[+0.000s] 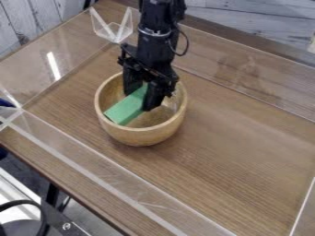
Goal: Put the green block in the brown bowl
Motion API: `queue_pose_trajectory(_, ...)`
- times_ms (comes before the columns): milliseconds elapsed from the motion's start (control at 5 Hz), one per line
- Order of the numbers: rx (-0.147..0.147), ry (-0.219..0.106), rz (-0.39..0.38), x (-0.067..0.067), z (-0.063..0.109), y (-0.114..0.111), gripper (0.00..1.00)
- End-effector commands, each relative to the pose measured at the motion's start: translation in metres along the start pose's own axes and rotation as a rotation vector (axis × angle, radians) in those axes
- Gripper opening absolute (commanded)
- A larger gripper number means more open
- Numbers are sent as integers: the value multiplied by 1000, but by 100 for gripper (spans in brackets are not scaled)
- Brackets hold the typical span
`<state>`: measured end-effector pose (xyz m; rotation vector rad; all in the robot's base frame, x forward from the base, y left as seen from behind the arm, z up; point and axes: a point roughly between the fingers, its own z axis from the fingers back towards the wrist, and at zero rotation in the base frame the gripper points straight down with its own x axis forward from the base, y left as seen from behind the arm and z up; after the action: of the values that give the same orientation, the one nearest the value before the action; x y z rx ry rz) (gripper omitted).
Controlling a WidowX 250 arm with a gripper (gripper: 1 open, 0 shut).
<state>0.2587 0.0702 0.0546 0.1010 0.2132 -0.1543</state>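
Observation:
The light-brown wooden bowl (143, 128) sits on the table left of centre. Inside it the mint-green block (128, 108) slants, its lower end down near the bowl's left inner wall and its upper end between my fingers. My black gripper (151, 88) hangs from above over the bowl's middle, shut on the block's upper end. The fingertips dip below the bowl's rim. The block's top end is partly hidden by the fingers.
A wood-grain tabletop (209, 157) lies inside low clear plastic walls (37, 111). A clear plastic piece (110, 26) stands at the back behind the arm. A pale plank wall runs along the far side.

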Motion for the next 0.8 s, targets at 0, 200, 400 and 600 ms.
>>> queue_pose_trajectory(0, -7, -27, 23, 0, 3, 5, 0)
queue_pose_trajectory(200, -32, -29, 43, -2, -2, 6, 0)
queue_pose_trajectory(400, -57, -33, 62, -5, -7, 6, 0)
queue_pose_trajectory(600, -39, -36, 40, -7, -6, 4, 0)
